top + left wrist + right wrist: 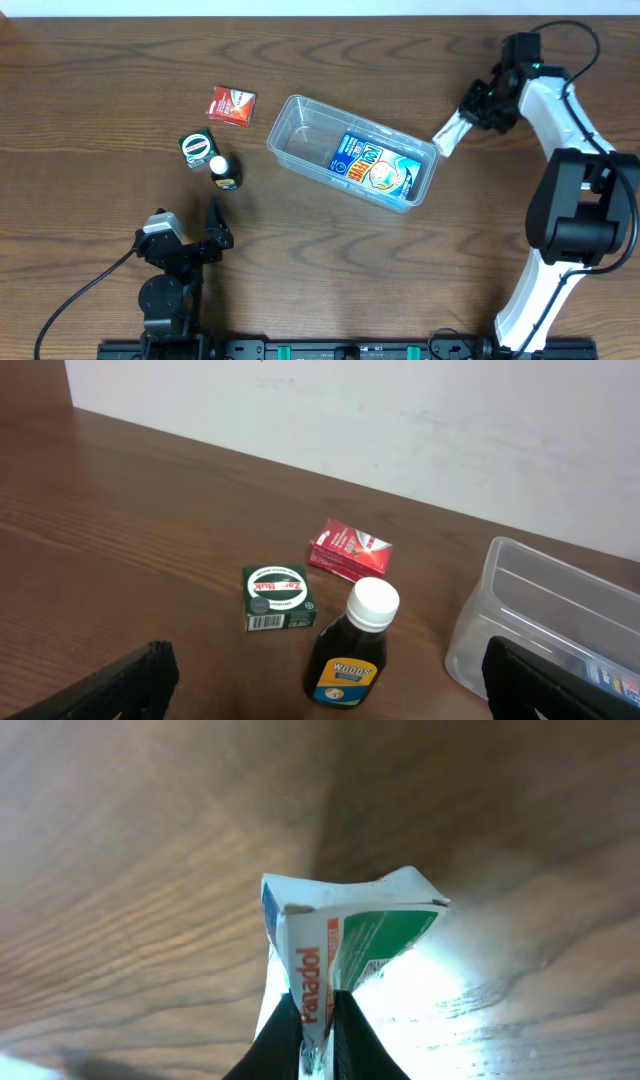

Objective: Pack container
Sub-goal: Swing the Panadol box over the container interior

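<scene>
The clear plastic container [290,115] lies at the table's centre with a blue-and-white carton [375,165] inside; its corner [500,610] shows in the left wrist view. Just off the container's right end, my right gripper [468,112] is shut on a white, green and blue Panadol pack [447,133]. In the right wrist view the pack [340,930] is pinched between the two black fingers of the gripper [320,1015] above the wood. My left gripper [208,235] rests open near the front left; in its own view the gripper [335,695] has nothing between its fingers.
Left of the container lie a red packet [231,105], a green-and-white box [197,148] and a dark syrup bottle with a white cap [225,172]. The same bottle [350,655], green box [277,597] and red packet [350,548] lie ahead of the left gripper.
</scene>
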`<action>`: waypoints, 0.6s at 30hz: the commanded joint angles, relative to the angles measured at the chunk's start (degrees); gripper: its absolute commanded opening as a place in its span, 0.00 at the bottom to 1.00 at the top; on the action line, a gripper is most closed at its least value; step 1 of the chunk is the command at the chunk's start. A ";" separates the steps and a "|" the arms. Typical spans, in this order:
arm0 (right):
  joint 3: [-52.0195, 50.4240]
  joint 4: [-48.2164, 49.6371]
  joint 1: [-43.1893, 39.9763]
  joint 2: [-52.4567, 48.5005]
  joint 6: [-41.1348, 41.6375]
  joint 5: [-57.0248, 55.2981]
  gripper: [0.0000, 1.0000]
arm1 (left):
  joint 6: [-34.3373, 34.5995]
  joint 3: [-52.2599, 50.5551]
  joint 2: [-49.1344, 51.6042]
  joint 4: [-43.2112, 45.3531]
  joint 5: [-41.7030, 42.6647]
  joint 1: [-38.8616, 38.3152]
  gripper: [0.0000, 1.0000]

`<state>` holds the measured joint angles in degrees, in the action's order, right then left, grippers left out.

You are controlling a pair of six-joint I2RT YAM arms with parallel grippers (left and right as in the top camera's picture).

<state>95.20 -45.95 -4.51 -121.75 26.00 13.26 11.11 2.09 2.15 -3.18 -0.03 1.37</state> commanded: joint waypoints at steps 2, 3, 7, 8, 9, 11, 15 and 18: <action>8.81 -3.58 -0.22 6.71 -12.02 3.15 0.06 | -0.35 -1.86 -0.02 -0.98 -0.68 0.22 0.98; 10.43 -4.83 0.09 7.85 -15.10 4.24 0.06 | -0.35 -1.86 -0.02 -1.01 -0.68 0.22 0.98; 14.32 -8.55 1.97 13.03 -23.87 6.67 0.01 | -0.35 -1.86 -0.02 -1.01 -0.68 0.22 0.98; 14.53 -9.05 2.71 14.43 -27.06 8.20 0.01 | -0.35 -1.86 -0.02 -0.98 -0.68 0.22 0.98; 14.53 -9.55 3.43 15.58 -29.77 9.44 0.01 | -0.35 -1.86 -0.02 -1.01 -0.68 0.24 0.98; 14.53 -11.34 5.51 17.88 -35.34 11.43 0.01 | -0.35 -1.86 -0.02 -1.01 -0.68 0.22 0.98; 14.53 -16.48 11.43 20.39 -47.45 12.39 0.01 | -0.35 -1.86 -0.02 -0.98 -0.68 0.22 0.98; 14.51 -20.72 16.55 20.46 -56.65 10.67 0.01 | -0.35 -1.86 -0.02 -1.01 -0.68 0.22 0.98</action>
<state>109.86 -64.88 8.47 -100.53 -16.91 23.44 11.11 2.09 2.15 -3.18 -0.03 1.37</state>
